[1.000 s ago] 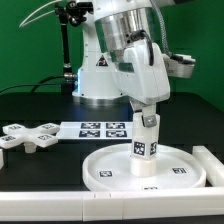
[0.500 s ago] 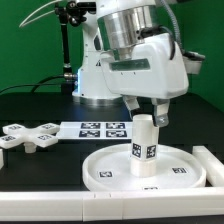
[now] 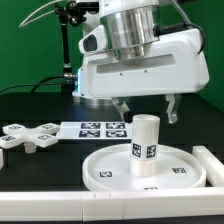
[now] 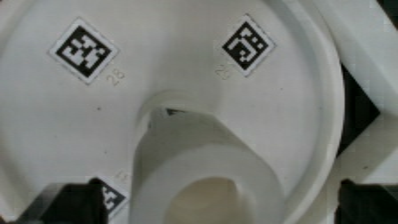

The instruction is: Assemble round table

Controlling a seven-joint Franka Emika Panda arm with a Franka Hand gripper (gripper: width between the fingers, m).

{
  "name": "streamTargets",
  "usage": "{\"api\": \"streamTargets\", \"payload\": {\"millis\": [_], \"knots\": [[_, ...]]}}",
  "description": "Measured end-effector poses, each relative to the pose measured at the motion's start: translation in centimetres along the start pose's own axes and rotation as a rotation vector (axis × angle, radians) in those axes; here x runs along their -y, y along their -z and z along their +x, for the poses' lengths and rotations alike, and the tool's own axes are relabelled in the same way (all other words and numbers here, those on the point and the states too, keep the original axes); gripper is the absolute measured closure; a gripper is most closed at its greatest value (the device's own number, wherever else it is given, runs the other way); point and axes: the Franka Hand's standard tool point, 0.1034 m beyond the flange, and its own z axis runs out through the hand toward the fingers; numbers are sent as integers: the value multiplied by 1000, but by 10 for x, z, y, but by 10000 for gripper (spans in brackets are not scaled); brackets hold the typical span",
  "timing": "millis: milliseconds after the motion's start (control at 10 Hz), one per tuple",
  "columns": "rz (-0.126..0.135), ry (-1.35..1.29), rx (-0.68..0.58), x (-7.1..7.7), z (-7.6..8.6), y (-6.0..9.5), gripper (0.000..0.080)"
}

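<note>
Seems to be the step of seating the short thick post (image 3: 146, 146) in the large rimmed round disc (image 3: 100, 166), and looks done or nearly so: shows the post upright at the disc's centre, base touching the disc floor, with no tilt apparent. Finds the gripper (image 3: 147, 112) hovering just above the post's top, jaws spread wide to either side and holding nothing. Cannot tell from either view whether the post is fixed fully home or merely resting in place. Calls next, on this reading, either for a descent and a fresh grip on the post to turn it further, or for a trip to the cross-shaped foot (image 3: 26, 136), standing on its short peg on the black table (image 3: 40, 100) well apart from the disc at the exterior view's left, near the end of the marker board (image 3: 100, 128). Needs, in that second case, a grasp across one arm of the cross and a square, centred placement on the post's top. As for looks: white plastic throughout, with small black square tags on the post's side and on the disc floor. Gives, in the wrist view, the disc (image 4: 178, 60) with two tags plain and the post (image 4: 210, 170) foreshortened from above, its top blurred. Places a straight white border rail (image 3: 212, 160) just beside the disc at the exterior view's right.
</note>
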Motion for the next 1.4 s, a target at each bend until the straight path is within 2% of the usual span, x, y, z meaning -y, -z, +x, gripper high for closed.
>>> {"api": "streamTargets", "payload": {"millis": [100,200,300,800,1000,1200,1400], "knots": [[-21,122,-8,3,0,-1,151],[-31,223,-10,4,1,-2,151],[-33,372,-8,1,5,-3,151],[-37,664,-3,-1,6,-3,151],[-64,848,-6,4,3,-4,151],[-70,1007,1,7,0,-5,151],[-89,1218,7,9,0,-5,151]]}}
